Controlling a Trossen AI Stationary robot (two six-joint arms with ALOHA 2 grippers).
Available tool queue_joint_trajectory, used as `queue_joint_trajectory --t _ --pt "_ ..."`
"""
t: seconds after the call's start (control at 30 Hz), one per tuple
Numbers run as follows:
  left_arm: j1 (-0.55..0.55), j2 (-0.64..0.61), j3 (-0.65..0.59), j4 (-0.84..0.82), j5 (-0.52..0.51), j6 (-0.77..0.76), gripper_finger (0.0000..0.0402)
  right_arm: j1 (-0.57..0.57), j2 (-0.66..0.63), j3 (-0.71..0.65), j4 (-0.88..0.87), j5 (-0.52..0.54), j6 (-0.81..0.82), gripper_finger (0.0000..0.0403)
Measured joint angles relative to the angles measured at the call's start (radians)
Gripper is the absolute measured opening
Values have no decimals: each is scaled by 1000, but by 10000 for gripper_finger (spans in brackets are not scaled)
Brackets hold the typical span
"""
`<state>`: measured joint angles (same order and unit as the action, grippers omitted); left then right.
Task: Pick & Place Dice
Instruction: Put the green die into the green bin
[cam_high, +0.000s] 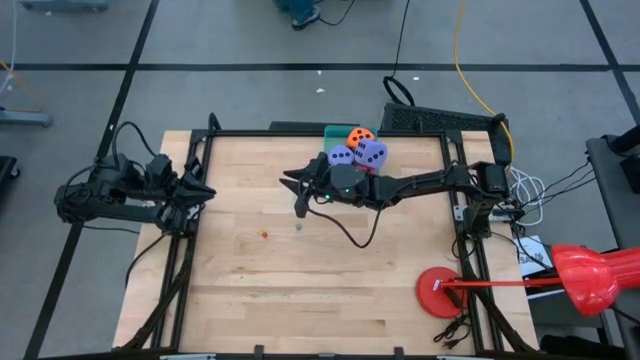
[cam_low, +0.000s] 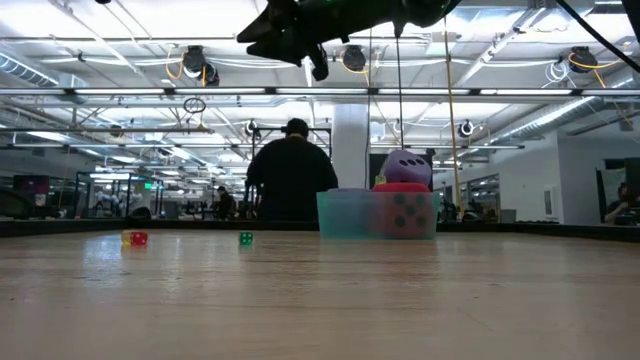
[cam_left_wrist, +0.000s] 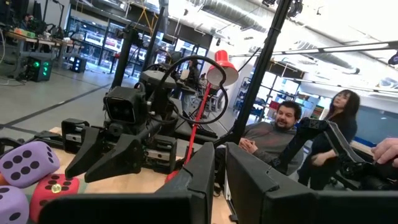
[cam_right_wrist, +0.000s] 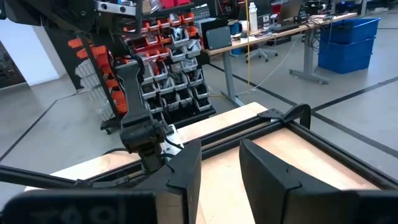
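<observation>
The teal tray (cam_high: 331, 131) (cam_low: 345, 214) sits at the table's far edge and holds the dice in a pile. The orange die (cam_high: 360, 135) and two lavender dice (cam_high: 341, 157) (cam_high: 372, 152) show from above. In the low view one lavender die (cam_low: 405, 165) rests on top of the red die (cam_low: 398, 188). The left wrist view shows the red die (cam_left_wrist: 53, 190) beside a lavender die (cam_left_wrist: 28, 163). My right gripper (cam_high: 298, 192) (cam_right_wrist: 221, 162) hangs open high above the table's middle, just near of the tray, and is empty. My left gripper (cam_high: 203, 190) (cam_left_wrist: 221, 180) waits at the left edge, its fingers nearly together.
Tiny dice lie on the bare wood: a red and yellow pair (cam_high: 263, 235) (cam_low: 134, 238) and a green one (cam_high: 297, 226) (cam_low: 245, 238). A red round base with a red pole (cam_high: 437, 290) stands at the near right corner. A person (cam_low: 292, 170) stands beyond the far edge.
</observation>
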<state>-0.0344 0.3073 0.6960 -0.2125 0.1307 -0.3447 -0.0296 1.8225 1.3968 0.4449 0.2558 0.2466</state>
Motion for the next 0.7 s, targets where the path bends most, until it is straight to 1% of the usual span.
queue_joint_trajectory --t 0.37,0.57,0.7 --pt "0 0 0 0 0 0 47 2 0 0 -1 -5 0 100" --pt "0 0 0 0 0 0 47 5 0 0 -2 -126 -8 100" --pt "0 0 0 0 0 0 47 18 0 0 -2 -163 -6 100"
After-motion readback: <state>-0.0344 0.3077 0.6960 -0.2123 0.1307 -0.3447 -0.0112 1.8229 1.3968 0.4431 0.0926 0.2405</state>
